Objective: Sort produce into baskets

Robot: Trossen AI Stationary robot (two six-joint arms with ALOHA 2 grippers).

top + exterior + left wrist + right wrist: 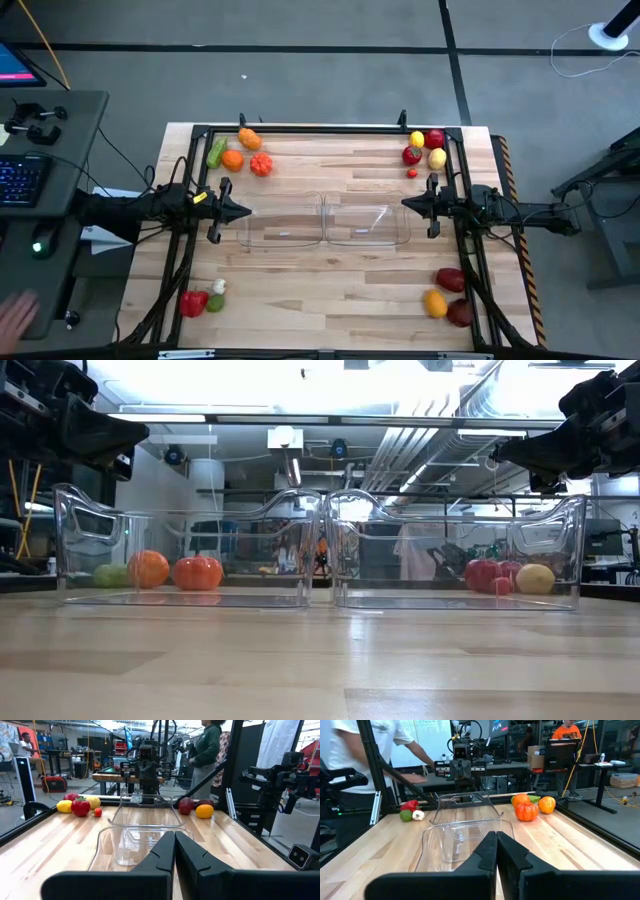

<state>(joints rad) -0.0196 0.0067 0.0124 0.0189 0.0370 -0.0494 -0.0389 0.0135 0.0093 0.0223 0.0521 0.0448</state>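
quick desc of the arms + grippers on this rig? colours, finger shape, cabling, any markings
Two matching dark, near-black arms. The left gripper and right gripper each have two flat, tapered black fingers. Thin black cables run along both arms. The left arm carries a small yellow marking near the wrist; no such marking shows on the right arm.

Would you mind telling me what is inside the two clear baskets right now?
Nothing: the left basket and right basket show only bare table through their clear walls. All produce lies outside them, near the table's corners. Nothing is hidden.
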